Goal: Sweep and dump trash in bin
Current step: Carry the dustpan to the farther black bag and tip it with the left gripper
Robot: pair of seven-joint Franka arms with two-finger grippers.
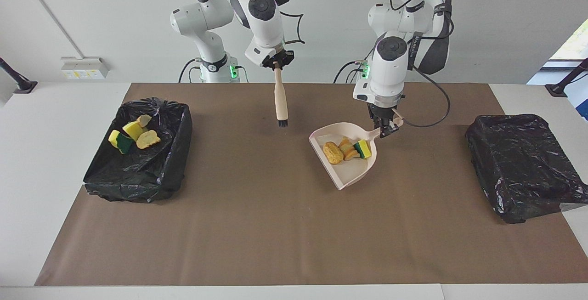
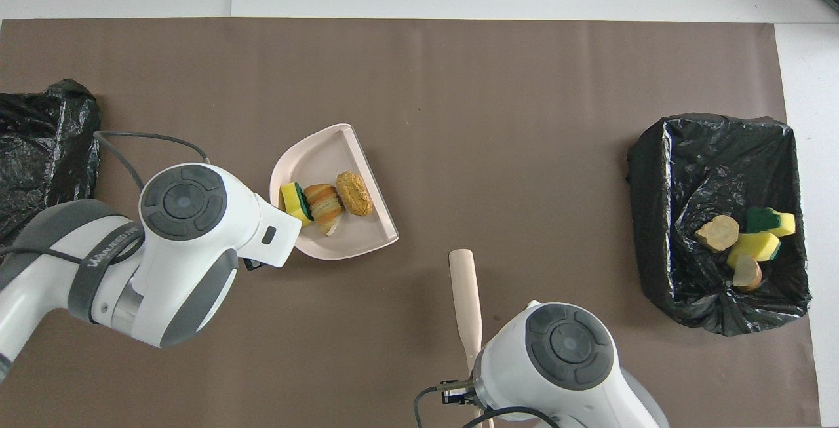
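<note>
Facing view: left hand (image 1: 385,129) is clamped on the handle of the beige plastic dustpan (image 1: 351,171) and holds it above the brown paper-covered table (image 1: 285,226), near mid-table, toward the left arm's end. Three scraps ride in the pan: a tan-orange bread-like chunk (image 1: 332,152), a striped orange chunk (image 1: 349,149) and a yellow, green-backed sponge piece (image 1: 364,149), the last nearest the handle. Pan looks lifted clear of the table, though contact cannot be ruled out.

Right hand (image 1: 277,63) grips the beige wooden brush (image 1: 280,102) by its handle end; brush is held roughly level, dark bristles down, above the table.

Black-bag-lined bin (image 1: 177,153) at the right arm's end holds four scraps (image 1: 133,133). A second black-bagged bin (image 1: 523,166) sits at the left arm's end.
</note>
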